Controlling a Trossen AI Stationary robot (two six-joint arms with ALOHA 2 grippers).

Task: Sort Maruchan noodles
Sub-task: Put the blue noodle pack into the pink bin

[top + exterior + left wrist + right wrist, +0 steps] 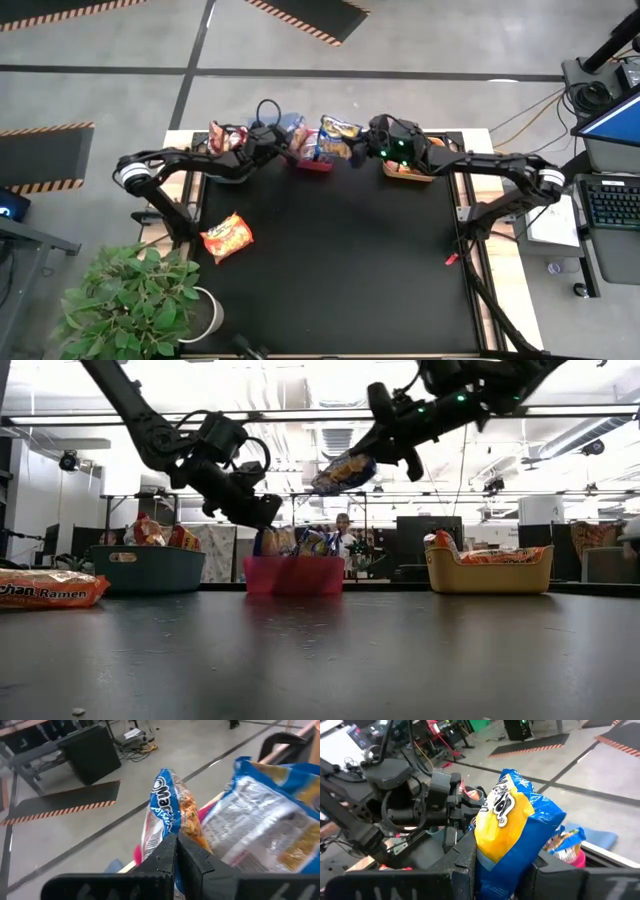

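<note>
My right gripper (357, 152) (378, 448) is shut on a blue-and-yellow Maruchan packet (338, 130) (343, 472), high over the red bin (316, 166) (294, 574). My left gripper (287, 148) (262, 512) hangs just above the same bin's left end, shut on nothing, in front of a blue-edged packet (170, 810) seen edge-on. More blue packets (300, 542) stand inside that bin. An orange packet (227, 237) (45, 590) lies flat on the black table near its left edge. Orange packets (155, 533) lean in the dark grey bin (147, 568), and some (490, 556) lie in the orange bin (488, 572). My left gripper holds nothing between its two fingers (165, 855). The blue-edged packet stands behind them, in the bin. My right gripper pinches the blue-and-yellow packet by one end (495, 862) between both fingers (462, 857). The packet is lifted clear and sticks out past the fingertips, tilted.
Three bins stand in a row along the table's far edge: dark grey at the left (225, 165), red in the middle, orange at the right (407, 172). The two grippers are close together over the red bin. A potted plant (135, 295) stands at the near left corner.
</note>
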